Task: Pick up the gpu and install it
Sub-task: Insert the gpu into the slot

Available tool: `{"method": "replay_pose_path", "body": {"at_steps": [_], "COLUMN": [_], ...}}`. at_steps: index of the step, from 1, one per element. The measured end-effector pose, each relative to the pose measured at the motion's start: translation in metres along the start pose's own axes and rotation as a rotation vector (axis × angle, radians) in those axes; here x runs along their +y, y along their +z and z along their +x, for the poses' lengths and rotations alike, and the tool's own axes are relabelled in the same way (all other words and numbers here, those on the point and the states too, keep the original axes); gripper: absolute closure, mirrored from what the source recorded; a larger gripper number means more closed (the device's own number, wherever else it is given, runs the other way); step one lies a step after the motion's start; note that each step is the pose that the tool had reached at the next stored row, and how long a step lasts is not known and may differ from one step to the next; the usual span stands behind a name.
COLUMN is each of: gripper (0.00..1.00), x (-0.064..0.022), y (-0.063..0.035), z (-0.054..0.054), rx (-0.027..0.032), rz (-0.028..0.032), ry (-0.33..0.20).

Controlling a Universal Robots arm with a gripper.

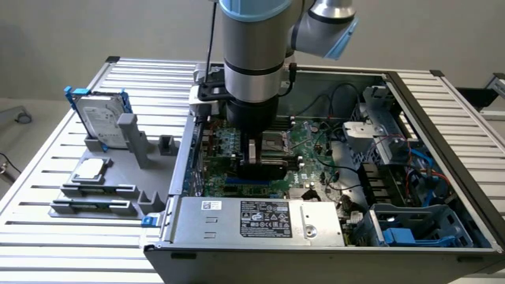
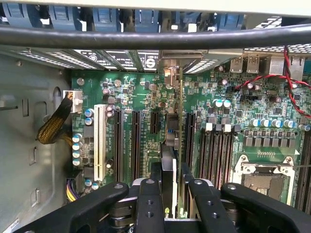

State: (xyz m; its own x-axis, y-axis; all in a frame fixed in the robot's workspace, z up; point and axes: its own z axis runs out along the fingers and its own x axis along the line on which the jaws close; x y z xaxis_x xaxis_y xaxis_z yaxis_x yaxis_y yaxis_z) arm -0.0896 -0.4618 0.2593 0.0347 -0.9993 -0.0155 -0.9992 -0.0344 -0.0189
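Wrist view: the gpu (image 2: 171, 133), a thin flat card with a green circuit board on one face and a black cooler on the other, is seen edge-on, standing upright between the two black fingers (image 2: 148, 204) of the claw (image 2: 171, 177). The claw is closed partway, its jaws pinching the card's two faces. The card hangs over the green motherboard (image 2: 243, 111), in line with the row of long black expansion slots (image 2: 118, 141); I cannot tell whether its lower edge touches a slot.

In the exterior view the claw (image 1: 254, 152) reaches down into the open grey metal computer case (image 1: 442, 118), with the gpu (image 1: 264, 171) as a dark block under it, just above the motherboard (image 1: 229, 142). A silver power supply box (image 1: 261, 219) with a black label fills the case's near corner. On the exterior view's left, a grey plastic holder (image 1: 130, 148) on the slatted aluminium bench (image 1: 47, 236) carries a silver hard drive in a blue frame (image 1: 101, 121) and a small square silver processor chip (image 1: 89, 168).
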Motion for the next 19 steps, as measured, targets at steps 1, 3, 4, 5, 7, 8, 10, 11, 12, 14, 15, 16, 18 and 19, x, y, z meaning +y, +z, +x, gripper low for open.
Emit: {"method": "replay_pose_path", "body": {"at_steps": [1, 3, 4, 5, 7, 8, 10, 11, 12, 14, 15, 16, 18, 19], "gripper": [0.74, 0.74, 0.74, 0.74, 0.74, 0.74, 0.74, 0.74, 0.74, 0.74, 0.74, 0.74, 0.74, 0.74], "x": [-0.0001, -0.0005, -0.0009, -0.0012, -0.0015, -0.0015, -0.0017, -0.0017, -0.0017, -0.0017, -0.0017, -0.0018, -0.0019, -0.0019], "y": [-0.0001, -0.0012, -0.0017, -0.0018, -0.0019, -0.0019, -0.0020, -0.0020, -0.0020, -0.0021, -0.0020, -0.0020, -0.0019, -0.0018], "z": [-0.0001, 0.0000, 0.0000, 0.0000, 0.0000, 0.0000, 0.0001, 0.0000, 0.0000, 0.0001, 0.0001, 0.0001, 0.0001, 0.0001], "rx": [-0.0002, 0.0000, -0.0001, -0.0002, -0.0002, -0.0001, -0.0001, -0.0002, -0.0003, -0.0005, -0.0006, -0.0006, -0.0007, -0.0007], "rz": [0.0001, -0.0001, -0.0002, -0.0002, -0.0004, -0.0011, -0.0057, -0.0097, -0.0142, -0.0205, -0.0214, -0.0218, -0.0224, -0.0227], "ry": [0.000, 0.000, 0.000, 0.000, 0.000, 0.000, 0.000, 0.000, 0.000, 0.000, 0.000, 0.000, 0.000, 0.000]}}
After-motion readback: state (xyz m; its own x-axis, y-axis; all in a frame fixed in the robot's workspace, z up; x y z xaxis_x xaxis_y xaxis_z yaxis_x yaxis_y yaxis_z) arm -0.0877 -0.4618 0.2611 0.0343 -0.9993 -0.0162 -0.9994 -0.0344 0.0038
